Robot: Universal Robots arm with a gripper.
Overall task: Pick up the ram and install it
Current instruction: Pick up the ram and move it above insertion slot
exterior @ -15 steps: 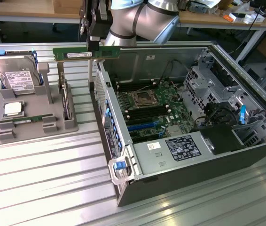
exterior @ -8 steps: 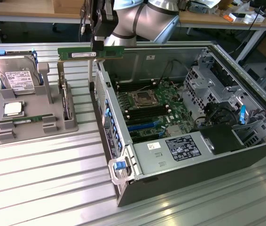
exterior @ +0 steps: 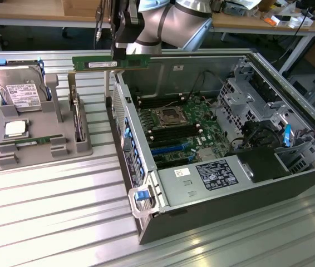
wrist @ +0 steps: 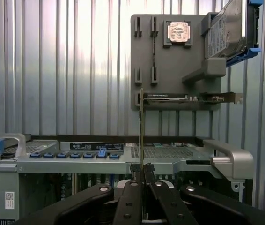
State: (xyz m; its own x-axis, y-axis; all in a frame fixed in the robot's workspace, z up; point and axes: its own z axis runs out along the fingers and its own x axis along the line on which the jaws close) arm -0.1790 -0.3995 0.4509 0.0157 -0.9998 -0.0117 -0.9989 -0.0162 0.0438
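Jaws of the black gripper (wrist: pixel 142 168) were pinched almost fully shut on the ram (exterior: pixel 110 63), a long thin green circuit-board stick with black chips and a white label. They held it around mid-length, probably so it hung level and didn't tip.

The ram was in the air, horizontal, well above the ribbed aluminium counter (exterior: pixel 52 217). It sat over the left wall, in the exterior view, of the open dark-grey computer case (exterior: pixel 146 222). It was not seated in anything.

From the wrist view the stick showed edge-on, as a thin line straight out from between the fingertips. I'd judge it was square in the grip, which slot alignment needs.

On the exterior view's left, the grey moulded parts tray (exterior: pixel 40 153) held a silver hard drive with a white label (exterior: pixel 19 92) and a square silvery processor chip (exterior: pixel 15 129). Each sat in its own pocket, likely to give repeatable pick positions.

Inside the case the green motherboard (exterior: pixel 199 139) lay flat. Its long black memory slots (exterior: pixel 171 135) faced up and looked unobstructed from above.
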